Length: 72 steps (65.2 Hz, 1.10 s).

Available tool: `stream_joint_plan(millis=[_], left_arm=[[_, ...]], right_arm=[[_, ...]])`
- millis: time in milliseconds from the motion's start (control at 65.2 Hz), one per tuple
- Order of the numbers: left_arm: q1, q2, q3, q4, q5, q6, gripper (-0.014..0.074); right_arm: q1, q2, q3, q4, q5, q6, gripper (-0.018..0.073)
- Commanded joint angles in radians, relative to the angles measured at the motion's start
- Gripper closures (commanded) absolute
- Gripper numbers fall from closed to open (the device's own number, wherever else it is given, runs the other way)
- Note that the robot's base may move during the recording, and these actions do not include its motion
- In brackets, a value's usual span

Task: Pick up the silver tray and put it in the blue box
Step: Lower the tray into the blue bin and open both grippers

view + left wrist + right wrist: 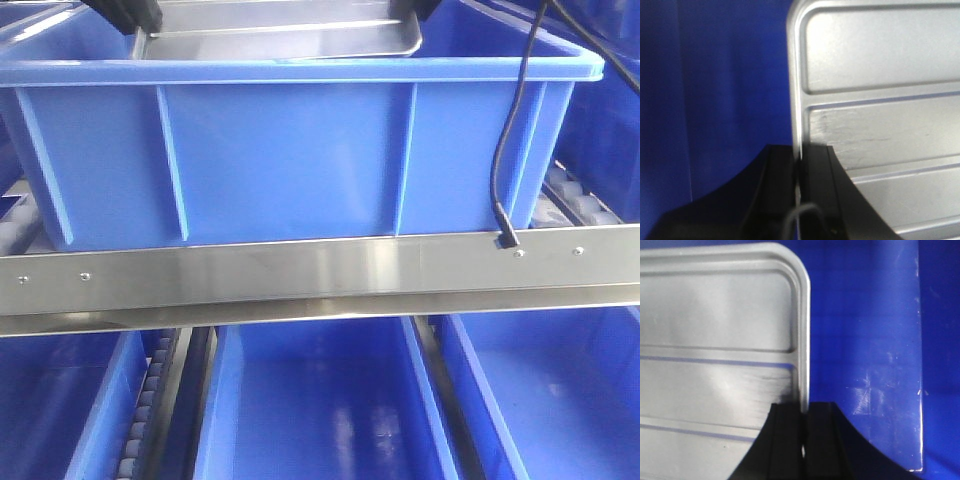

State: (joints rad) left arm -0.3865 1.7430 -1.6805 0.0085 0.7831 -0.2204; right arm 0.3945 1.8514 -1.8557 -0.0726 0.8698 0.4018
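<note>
both tools grip silver tray (pixel 280 35) over blue box (pixel 290 160).

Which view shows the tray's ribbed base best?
The left wrist view: the tray fills its right half, ribs plain. The right wrist view shows its other end equally near. The front view catches only its rim above the box.

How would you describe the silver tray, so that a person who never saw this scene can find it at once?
Look at the big blue box standing on the steel rail in the front view. The silver tray is just above its open top, with the left gripper and right gripper each pinching one side rim. It is the only shiny ribbed metal item among blue plastic crates.
</note>
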Motion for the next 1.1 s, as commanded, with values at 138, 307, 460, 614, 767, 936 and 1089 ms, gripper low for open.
stream_joint_plan(millis=[138,307,460,614,767,936,1089], left_arm=[[-0.013,-0.05,-0.042,-0.08,-0.091,0.008,0.061],[-0.013,-0.05,-0.042,-0.078,-0.091,0.008,0.061],[-0.011,-0.05,-0.042,-0.052,-0.091,0.008,0.061],[0.025,-0.05,-0.042,-0.042,-0.076,0.008,0.0598],[0.066,-0.05,-0.042,-0.045,-0.054,0.002,0.0338],[0.104,-0.05,-0.042,-0.049,-0.054,-0.005,0.026],[0.11,-0.05,-0.042,-0.049,-0.063,-0.005,0.0283]], right_arm=[[0.014,-0.058,-0.043,0.073,-0.141,-0.009,0.0478],[0.014,-0.058,-0.043,0.073,-0.14,-0.009,0.0209],[0.014,-0.058,-0.043,0.067,-0.141,-0.009,0.0085],[0.012,-0.058,-0.043,0.062,-0.14,-0.009,0.0092],[0.004,-0.058,-0.043,0.054,-0.14,-0.009,0.0092],[-0.02,-0.058,-0.043,0.029,-0.142,-0.009,0.0092],[-0.025,-0.058,-0.043,0.029,-0.153,-0.009,0.011]])
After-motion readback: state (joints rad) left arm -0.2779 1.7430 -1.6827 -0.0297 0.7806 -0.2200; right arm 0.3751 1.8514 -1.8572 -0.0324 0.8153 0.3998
